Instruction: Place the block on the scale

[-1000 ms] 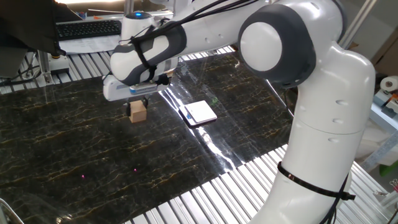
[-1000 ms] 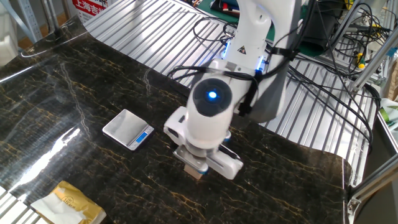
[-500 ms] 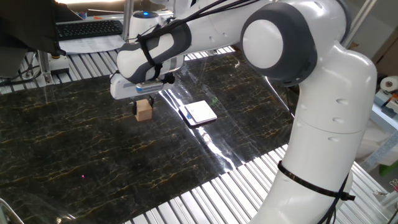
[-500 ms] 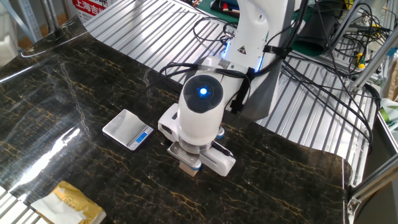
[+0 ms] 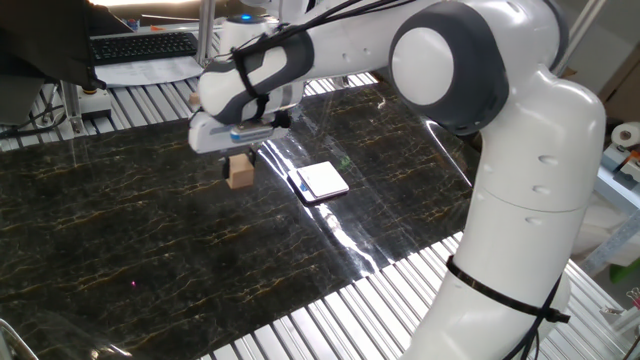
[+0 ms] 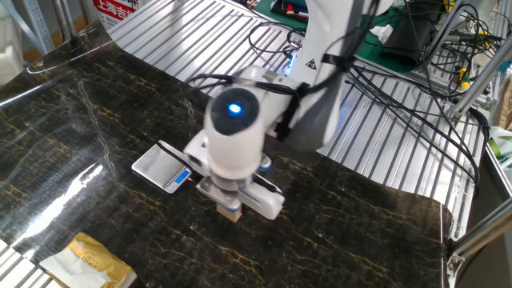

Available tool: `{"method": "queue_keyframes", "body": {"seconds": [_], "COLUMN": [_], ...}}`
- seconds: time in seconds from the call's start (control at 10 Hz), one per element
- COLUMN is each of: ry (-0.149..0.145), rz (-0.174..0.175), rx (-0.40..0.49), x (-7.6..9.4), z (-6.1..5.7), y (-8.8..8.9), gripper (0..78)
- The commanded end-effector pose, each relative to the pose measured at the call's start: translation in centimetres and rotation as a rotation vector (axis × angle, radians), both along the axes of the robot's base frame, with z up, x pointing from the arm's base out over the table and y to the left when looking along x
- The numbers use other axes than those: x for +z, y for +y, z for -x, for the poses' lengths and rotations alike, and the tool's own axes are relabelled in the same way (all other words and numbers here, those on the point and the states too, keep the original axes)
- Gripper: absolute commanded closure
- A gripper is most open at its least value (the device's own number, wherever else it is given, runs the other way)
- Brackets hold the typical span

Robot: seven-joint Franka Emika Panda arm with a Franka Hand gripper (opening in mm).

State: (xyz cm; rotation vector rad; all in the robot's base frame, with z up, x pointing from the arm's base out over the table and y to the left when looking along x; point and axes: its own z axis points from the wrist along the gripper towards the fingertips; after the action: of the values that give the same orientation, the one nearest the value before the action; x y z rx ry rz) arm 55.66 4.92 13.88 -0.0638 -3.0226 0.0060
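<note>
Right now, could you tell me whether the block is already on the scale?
Not yet. The block hangs in the gripper, beside the scale, whose plate is bare.

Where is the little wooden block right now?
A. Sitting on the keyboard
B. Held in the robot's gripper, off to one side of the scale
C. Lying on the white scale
B: the block hangs pinched in the gripper, while the scale lies bare beside it.

Dark gold-veined marble tabletop (image 5: 150, 230) on ribbed metal benching (image 6: 200, 32), keyboard (image 5: 140, 45) behind, glare streaks.
</note>
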Motion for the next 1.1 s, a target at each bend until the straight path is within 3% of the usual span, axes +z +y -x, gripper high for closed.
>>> {"method": "queue_keyframes", "body": {"seconds": [0.1, 0.2, 0.5, 1.0, 1.1], "ry": [-0.008, -0.016, -0.026, -0.021, -0.026], "rz": [-0.005, 0.012, 0.017, 0.015, 0.007], "rx": [-0.01, -0.03, -0.043, 0.002, 0.023], "x": [0.3, 0.3, 0.5, 1.1, 0.7], "z": [-0.4, -0.4, -0.1, -0.2, -0.3], "y": [-0.5, -0.5, -1.1, -5.0, -6.8], "gripper": [76.4, 76.4, 76.4, 76.4, 76.4]}}
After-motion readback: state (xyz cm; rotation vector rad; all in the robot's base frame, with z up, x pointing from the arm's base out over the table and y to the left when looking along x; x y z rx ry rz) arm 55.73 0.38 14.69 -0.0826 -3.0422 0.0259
